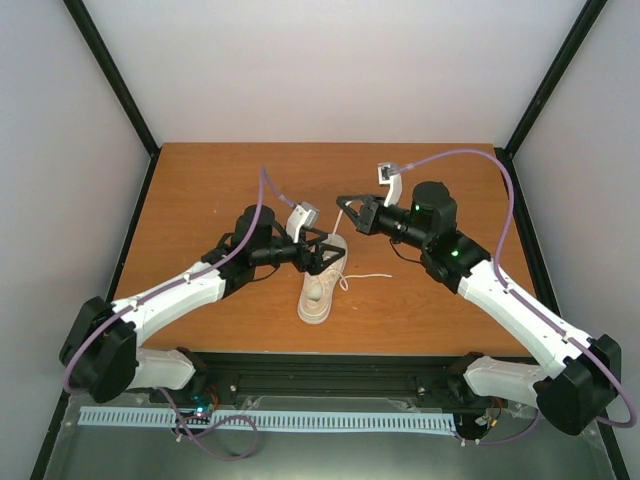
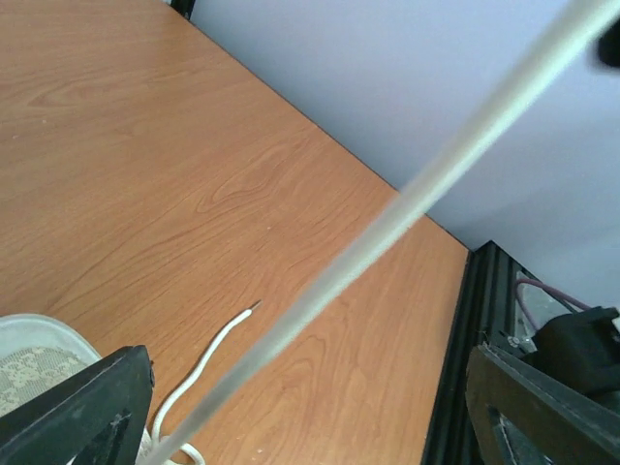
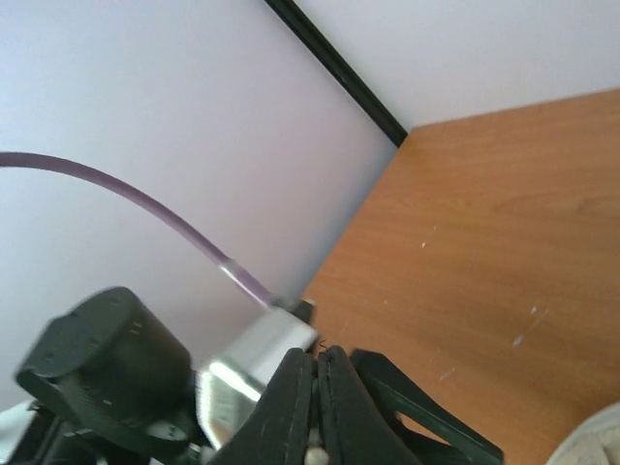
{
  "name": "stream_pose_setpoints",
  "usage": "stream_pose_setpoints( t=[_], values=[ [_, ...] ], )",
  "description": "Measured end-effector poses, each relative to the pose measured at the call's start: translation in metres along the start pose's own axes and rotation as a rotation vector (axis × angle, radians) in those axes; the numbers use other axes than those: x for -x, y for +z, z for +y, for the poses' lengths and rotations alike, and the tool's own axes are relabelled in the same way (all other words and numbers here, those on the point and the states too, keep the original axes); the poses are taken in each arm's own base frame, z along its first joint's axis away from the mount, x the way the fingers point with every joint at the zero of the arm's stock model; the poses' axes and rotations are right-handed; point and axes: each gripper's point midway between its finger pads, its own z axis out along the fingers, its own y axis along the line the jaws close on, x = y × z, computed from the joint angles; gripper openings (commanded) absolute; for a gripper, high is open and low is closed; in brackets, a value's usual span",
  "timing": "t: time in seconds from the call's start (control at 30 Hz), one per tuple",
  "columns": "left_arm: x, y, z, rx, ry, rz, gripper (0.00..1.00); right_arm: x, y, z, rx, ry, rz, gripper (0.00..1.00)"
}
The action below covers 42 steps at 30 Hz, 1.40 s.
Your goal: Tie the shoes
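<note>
The cream sneaker (image 1: 318, 288) lies on the wooden table (image 1: 200, 200), heel toward the arms. My left gripper (image 1: 322, 250) hovers over its laced upper, jaws wide open; in the left wrist view only the left finger is by the shoe's edge (image 2: 29, 363). My right gripper (image 1: 343, 203) is shut on one lace just beyond the shoe's toe end and holds it up. That lace (image 2: 407, 194) runs taut and blurred across the left wrist view. The other lace end (image 1: 370, 277) lies loose on the table right of the shoe. The right wrist view shows the shut fingers (image 3: 295, 387).
Black frame posts and pale walls enclose the table on the left, right and back. The table's right edge with a black rail (image 2: 465, 329) shows in the left wrist view. The left arm's wrist camera (image 3: 252, 358) is close to the right gripper.
</note>
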Motion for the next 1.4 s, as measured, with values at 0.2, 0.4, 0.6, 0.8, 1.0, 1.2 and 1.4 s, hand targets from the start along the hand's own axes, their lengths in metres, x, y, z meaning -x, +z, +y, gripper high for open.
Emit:
stream_pose_setpoints(
  t=[0.2, 0.4, 0.6, 0.8, 1.0, 1.2, 1.4],
  values=[
    [-0.015, 0.022, 0.022, 0.022, -0.013, 0.031, 0.71, 0.020, -0.004, 0.013, -0.001, -0.048, -0.042, 0.03],
    [-0.026, 0.032, 0.032, 0.033, -0.020, 0.052, 0.16, 0.023, -0.003, 0.007, -0.038, -0.064, -0.054, 0.03],
    [-0.025, 0.029, 0.040, 0.085, -0.036, 0.018, 0.01, 0.018, 0.005, -0.022, -0.151, -0.070, -0.042, 0.03],
    [-0.022, 0.014, 0.059, 0.177, -0.097, -0.008, 0.01, 0.007, 0.024, -0.072, -0.334, -0.082, -0.002, 0.20],
    [-0.032, -0.008, 0.095, 0.280, -0.199, -0.003, 0.01, -0.026, 0.052, -0.128, -0.471, -0.074, 0.114, 0.87],
    [-0.069, -0.004, 0.120, 0.343, -0.279, 0.103, 0.01, -0.042, 0.039, -0.150, -0.579, -0.088, 0.168, 0.92],
    [-0.071, -0.009, 0.125, 0.373, -0.300, 0.127, 0.01, -0.084, -0.012, -0.176, -0.689, -0.047, 0.231, 0.91]
  ],
)
